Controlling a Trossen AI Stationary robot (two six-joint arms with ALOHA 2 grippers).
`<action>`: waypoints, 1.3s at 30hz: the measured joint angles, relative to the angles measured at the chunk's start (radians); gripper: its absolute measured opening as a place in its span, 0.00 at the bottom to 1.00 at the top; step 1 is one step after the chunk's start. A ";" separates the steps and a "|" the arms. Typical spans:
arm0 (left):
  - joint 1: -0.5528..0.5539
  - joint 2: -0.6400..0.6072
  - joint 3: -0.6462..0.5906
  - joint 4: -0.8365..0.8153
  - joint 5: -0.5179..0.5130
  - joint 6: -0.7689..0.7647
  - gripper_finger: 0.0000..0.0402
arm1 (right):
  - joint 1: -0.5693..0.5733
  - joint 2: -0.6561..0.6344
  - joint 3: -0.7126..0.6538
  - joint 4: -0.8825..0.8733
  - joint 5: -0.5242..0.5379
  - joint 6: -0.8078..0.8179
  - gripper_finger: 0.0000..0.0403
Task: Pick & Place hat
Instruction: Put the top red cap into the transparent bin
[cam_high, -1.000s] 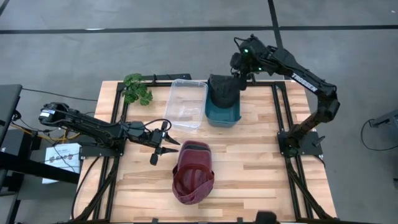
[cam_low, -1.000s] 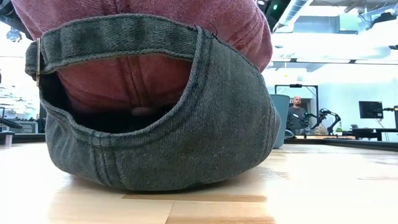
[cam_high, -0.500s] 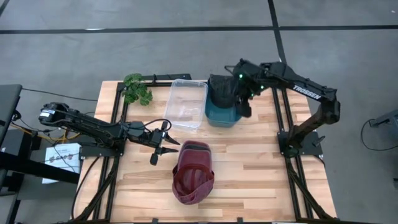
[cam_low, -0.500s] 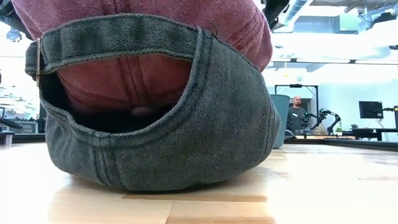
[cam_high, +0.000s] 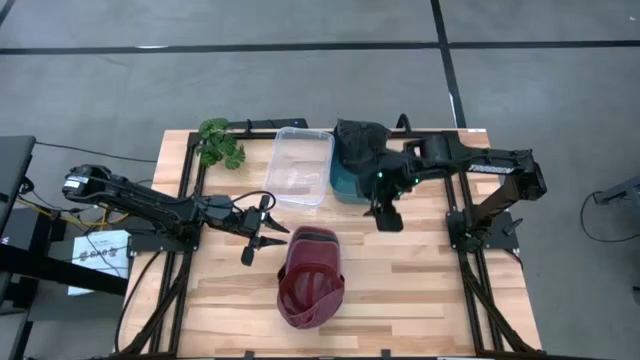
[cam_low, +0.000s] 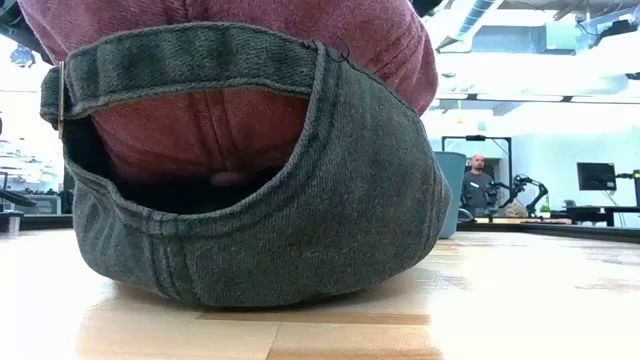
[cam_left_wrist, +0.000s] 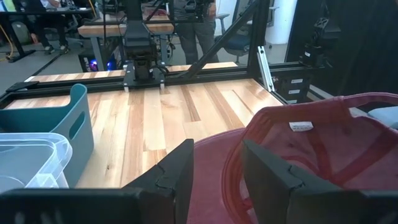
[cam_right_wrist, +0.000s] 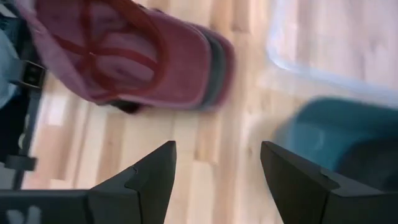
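Red hat (cam_high: 310, 280): lies upside down on the table (cam_high: 420, 290), lower centre of the high view, brim toward the upper part of the frame; it fills the low view (cam_low: 250, 150), resting flat on the wood, held by nothing.
Dark hat (cam_high: 358, 145): sits in the teal bin (cam_high: 355, 185), upper centre of the high view, just right of the clear bin (cam_high: 300, 165).
Right gripper (cam_high: 385, 215): a second ago it was over the teal bin at the upper centre, and the dark hat now lies there alone; the gripper has since swung down and left to just below the bin's lower right corner. Its fingers (cam_right_wrist: 149, 180) are partly open with nothing between them, and its wrist view looks onto the red hat (cam_right_wrist: 124, 59).
Left gripper (cam_high: 262, 232): unmoved at centre left, just beside the red hat's brim. Its fingers (cam_left_wrist: 180, 168) stand partly apart, clear of the hat, gripping nothing; the red hat (cam_left_wrist: 323, 149) fills the right of its wrist view.
Meaning for the task: one hat looks already placed, and the right arm appears to be heading for the red hat, which has yet to be picked.
Next need: the right gripper likely has to drop onto the brim or crown edge and close there.
Risk: the left gripper is parked close to the brim, so the two arms could crowd each other.
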 joint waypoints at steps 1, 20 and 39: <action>0.000 0.000 0.000 0.000 0.000 0.000 0.33 | 0.018 0.006 0.000 0.020 0.000 0.005 0.57; 0.000 0.000 0.000 0.008 0.000 -0.041 0.33 | 0.328 0.236 0.000 0.096 0.237 0.106 0.56; -0.134 0.000 0.000 0.055 0.000 -0.120 0.33 | 0.577 0.274 0.000 0.273 0.501 0.293 0.56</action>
